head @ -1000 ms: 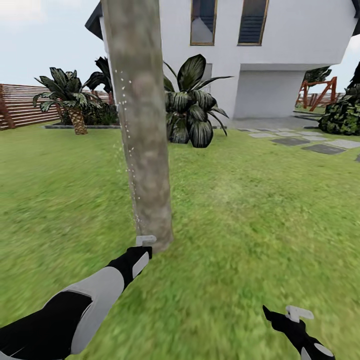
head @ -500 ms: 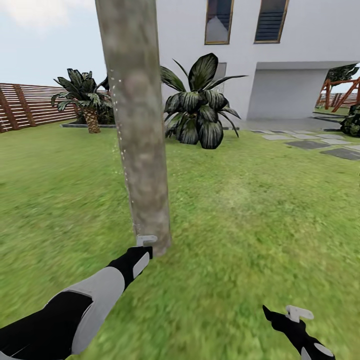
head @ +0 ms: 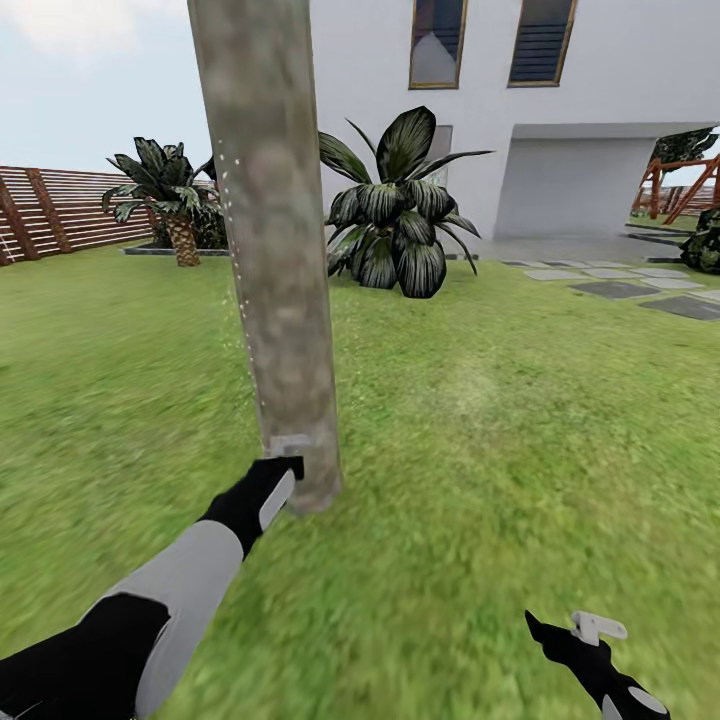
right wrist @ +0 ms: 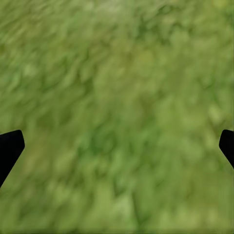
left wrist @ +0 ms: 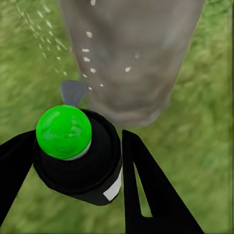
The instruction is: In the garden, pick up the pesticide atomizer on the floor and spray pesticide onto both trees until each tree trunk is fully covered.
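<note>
My left gripper [left wrist: 78,161] clamps the atomizer [left wrist: 73,146], trunk [head: 270,250] at twelve o'clock, droplets speckling it. My right gripper [right wrist: 117,146] spreads wide above grass [right wrist: 122,97].

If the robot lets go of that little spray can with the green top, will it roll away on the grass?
Probably not far. The spray can looks short and round, so it might tip and roll a little, but the thick grass would likely stop it. It seems small and stiff between the left gripper fingers, so probably light.
</note>
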